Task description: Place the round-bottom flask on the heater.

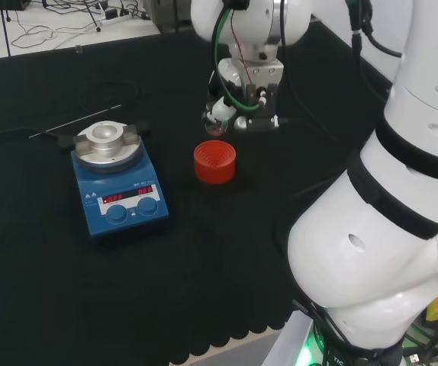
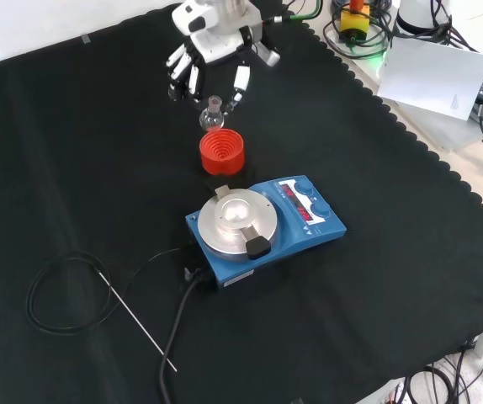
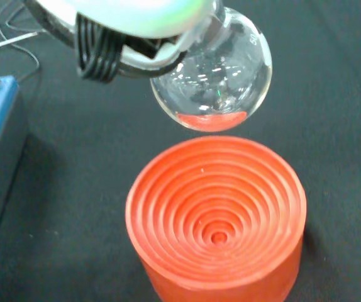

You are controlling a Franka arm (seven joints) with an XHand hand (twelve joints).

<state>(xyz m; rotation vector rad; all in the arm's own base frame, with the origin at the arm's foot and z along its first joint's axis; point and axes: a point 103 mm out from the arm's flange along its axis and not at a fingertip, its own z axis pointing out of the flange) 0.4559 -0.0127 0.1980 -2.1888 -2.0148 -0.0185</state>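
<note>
Hand (image 2: 212, 63) curled round the neck of the round-bottom flask (image 2: 214, 118), fingers pinching it near the top, bulb hanging free below. Flask lifted clear of the red ribbed stand (image 2: 221, 151), hovering just above and slightly behind it in the front view; in the wrist view, the clear bulb (image 3: 215, 78) apart from the stand's rim (image 3: 218, 151), red reflected in its underside. Apparently empty, so probably light; thin glass, smooth and slippery, easily cracked by a knock against metal. Best taken at the neck, as here, leaving the round bottom free to settle. Beyond the stand, the blue heater (image 2: 262, 223) on the desk (image 2: 410, 278), its dished metal top (image 2: 237, 215) bare and ready, nearer the front camera. Black cable and thin rod lying off to the heater's left in the front view.
</note>
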